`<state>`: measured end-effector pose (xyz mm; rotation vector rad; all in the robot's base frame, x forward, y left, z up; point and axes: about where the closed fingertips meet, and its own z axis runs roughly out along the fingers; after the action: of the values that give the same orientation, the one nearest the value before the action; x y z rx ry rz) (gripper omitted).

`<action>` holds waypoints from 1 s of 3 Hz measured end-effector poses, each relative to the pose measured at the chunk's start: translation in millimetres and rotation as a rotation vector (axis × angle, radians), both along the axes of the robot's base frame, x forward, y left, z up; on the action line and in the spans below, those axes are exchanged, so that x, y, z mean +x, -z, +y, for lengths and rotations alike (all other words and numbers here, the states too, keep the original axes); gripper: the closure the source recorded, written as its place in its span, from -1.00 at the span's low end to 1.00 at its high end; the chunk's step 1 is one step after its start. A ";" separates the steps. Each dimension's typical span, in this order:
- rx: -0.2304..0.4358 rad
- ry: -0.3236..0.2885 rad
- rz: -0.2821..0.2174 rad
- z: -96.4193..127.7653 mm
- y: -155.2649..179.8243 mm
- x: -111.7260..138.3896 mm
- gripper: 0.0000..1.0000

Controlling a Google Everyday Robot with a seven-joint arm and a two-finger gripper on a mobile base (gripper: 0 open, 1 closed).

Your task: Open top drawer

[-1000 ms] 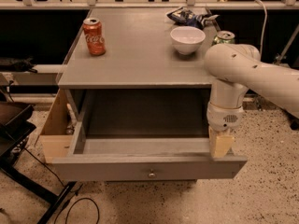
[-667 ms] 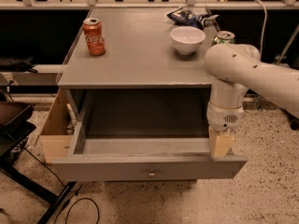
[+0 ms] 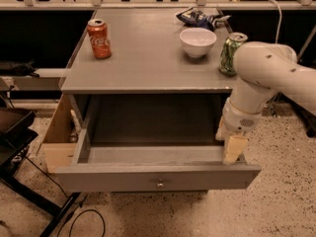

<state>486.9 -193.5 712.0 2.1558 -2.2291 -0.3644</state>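
Pincer (image 3: 231,146) at the right-hand end, as viewed, of the top drawer (image 3: 123,177), just inside its front, opening, not gripping it; drawer well out beneath the desk (image 3: 148,58), knob (image 3: 160,184) forward; recommended: straight outward pull, no sideways load on the tray wall.

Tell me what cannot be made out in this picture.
Camera view:
- The top drawer: what lies under it is hidden by its pulled-out tray.
- The green can: right side covered by the arm.
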 end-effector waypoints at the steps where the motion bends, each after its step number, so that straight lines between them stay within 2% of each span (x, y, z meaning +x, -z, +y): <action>1: 0.062 0.047 -0.064 -4.3 3.9 -19.6 -1.00; 3: 0.076 0.042 -0.043 -0.2 16.0 -21.2 -1.00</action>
<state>465.7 -193.7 696.0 2.1768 -2.3230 -0.4146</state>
